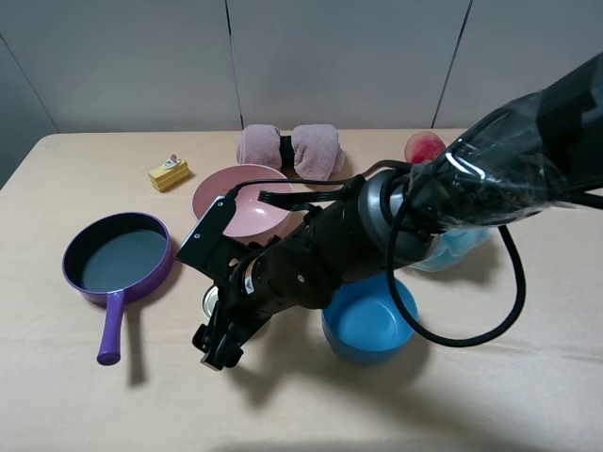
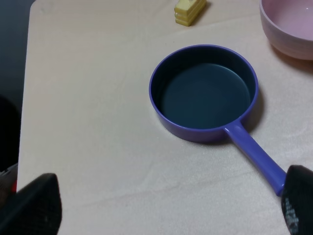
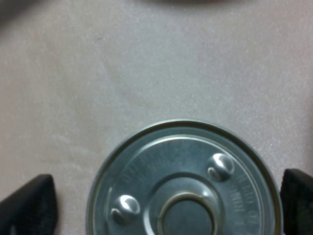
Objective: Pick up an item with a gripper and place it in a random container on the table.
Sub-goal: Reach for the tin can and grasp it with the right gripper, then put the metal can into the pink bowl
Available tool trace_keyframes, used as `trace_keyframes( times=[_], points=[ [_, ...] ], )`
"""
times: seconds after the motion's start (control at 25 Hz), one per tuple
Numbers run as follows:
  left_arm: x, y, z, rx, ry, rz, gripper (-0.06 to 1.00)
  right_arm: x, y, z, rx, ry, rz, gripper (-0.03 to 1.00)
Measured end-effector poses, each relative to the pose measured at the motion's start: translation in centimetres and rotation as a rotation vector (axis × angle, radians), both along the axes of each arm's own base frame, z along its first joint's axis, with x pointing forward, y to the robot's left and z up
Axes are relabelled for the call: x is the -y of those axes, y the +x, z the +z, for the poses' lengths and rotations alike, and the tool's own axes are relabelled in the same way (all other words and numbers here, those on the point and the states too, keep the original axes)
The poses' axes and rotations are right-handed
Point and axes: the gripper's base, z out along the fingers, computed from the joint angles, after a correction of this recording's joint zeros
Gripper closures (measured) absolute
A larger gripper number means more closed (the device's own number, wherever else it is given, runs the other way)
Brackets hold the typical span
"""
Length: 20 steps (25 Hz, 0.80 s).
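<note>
Right wrist view is showing the right gripper [image 3: 161,205] hanging straight over the tin can [image 3: 183,178] with its jaws standing spread, the can's silver pull-tab lid sitting between the two black fingertips [image 3: 27,205]. One fingertip is standing clear of the can's rim with bare table [image 3: 73,73] showing in the gap, while the other is sitting just beside the rim; whether it is touching cannot be told. Exterior high view is placing this gripper left of the frame's centre, at the end of the bulky black right arm [image 1: 509,160] reaching across from the upper right, with only a sliver of the can peeking out beside the wrist. Just above that spot the pink bowl [image 1: 221,193] is standing, partly covered by the arm; the blue bowl [image 1: 367,330] is sitting to the gripper's right, and the purple pan [image 1: 122,259] is lying at the left with its handle pointing toward the lower edge. Farther up, a yellow block [image 1: 168,174], a rolled pink towel [image 1: 290,149] and a reddish fruit [image 1: 424,148] are sitting near the table's far edge. Left wrist view is showing the left gripper [image 2: 166,208] hovering over the table near the pan, jaws spread wide and holding nothing
</note>
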Motion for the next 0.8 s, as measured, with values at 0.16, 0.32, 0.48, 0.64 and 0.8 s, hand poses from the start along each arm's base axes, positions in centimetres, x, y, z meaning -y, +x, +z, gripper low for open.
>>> trace_keyframes(
  times=[0.16,0.32,0.48,0.64,0.8],
  points=[
    [0.00,0.00,0.00,0.000,0.000,0.000,0.04,-0.01,0.01,0.01,0.001,0.001,0.000,0.48],
    [0.00,0.00,0.00,0.000,0.000,0.000,0.04,-0.01,0.01,0.01,0.001,0.001,0.000,0.48],
    [0.00,0.00,0.00,0.000,0.000,0.000,0.04,-0.01,0.01,0.01,0.003,0.000,0.003,0.48],
    [0.00,0.00,0.00,0.000,0.000,0.000,0.04,-0.01,0.01,0.01,0.005,-0.001,0.007,0.48],
    [0.00,0.00,0.00,0.000,0.000,0.000,0.04,-0.01,0.01,0.01,0.005,-0.001,0.007,0.48]
  ],
)
